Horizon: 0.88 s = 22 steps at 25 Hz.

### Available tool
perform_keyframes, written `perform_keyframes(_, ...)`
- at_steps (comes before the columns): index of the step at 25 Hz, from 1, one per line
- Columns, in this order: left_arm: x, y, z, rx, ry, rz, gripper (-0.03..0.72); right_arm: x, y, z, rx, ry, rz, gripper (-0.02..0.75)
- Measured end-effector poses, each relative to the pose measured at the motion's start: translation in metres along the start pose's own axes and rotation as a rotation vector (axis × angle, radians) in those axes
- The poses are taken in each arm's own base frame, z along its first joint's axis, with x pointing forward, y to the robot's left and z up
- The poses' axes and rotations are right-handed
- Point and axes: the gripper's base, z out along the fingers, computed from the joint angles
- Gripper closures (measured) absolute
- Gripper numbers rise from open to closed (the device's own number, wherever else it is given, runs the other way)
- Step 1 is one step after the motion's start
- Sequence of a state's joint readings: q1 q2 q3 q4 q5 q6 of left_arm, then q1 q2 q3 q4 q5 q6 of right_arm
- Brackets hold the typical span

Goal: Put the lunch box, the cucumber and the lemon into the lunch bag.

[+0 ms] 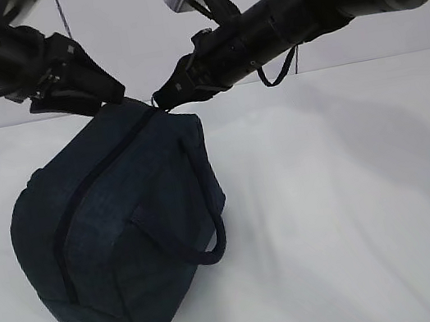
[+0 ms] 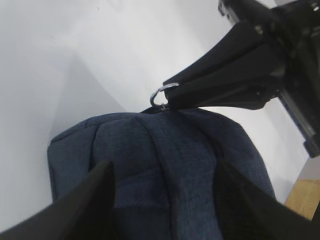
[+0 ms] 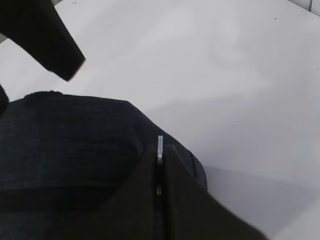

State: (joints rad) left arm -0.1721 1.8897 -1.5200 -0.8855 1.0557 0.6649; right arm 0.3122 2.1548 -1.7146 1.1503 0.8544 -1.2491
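Observation:
The dark navy lunch bag point(image 1: 127, 226) stands on the white table with its zipper line running down its near side. It also shows in the left wrist view point(image 2: 165, 145) and the right wrist view point(image 3: 65, 145). My right gripper point(image 1: 161, 99) is at the bag's top end, shut on the metal ring pull point(image 3: 160, 142), which also shows in the left wrist view point(image 2: 159, 95). My left gripper point(image 2: 160, 170) is open, its fingers point(image 2: 95, 190) straddling the bag's top fabric, and it touches the bag's top left point(image 1: 109, 100). The lunch box, cucumber and lemon are out of view.
A strap handle point(image 1: 207, 212) hangs down the bag's right side. White table point(image 1: 357, 211) spreads to the right and front of the bag. A white wall stands behind.

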Motion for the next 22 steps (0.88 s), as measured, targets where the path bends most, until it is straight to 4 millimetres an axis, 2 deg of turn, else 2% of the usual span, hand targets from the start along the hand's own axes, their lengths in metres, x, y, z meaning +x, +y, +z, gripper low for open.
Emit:
perform_keyframes(3,0.001,-0.006,0.015,-0.002,0.039,0.035,0.235,0.000,0.000,0.000,-0.002,0.001,0.000,0.730)
perform_keyframes(7,0.000,-0.008,0.023,-0.021,0.050,0.062,0.254,0.000,0.000,0.000,-0.002,-0.001,0.001,0.730)
perform_keyframes(12,-0.003,-0.005,0.025,-0.042,0.028,0.062,0.412,0.000,0.000,0.000,-0.002,-0.002,0.002,0.730)
perform_keyframes(17,-0.003,-0.005,0.025,-0.044,0.028,0.063,0.490,0.000,0.000,0.000,-0.002,-0.002,0.000,0.730)
perform_keyframes(22,-0.002,-0.007,0.027,-0.047,0.038,0.075,0.657,0.000,0.000,0.000,-0.002,-0.002,0.000,0.730)
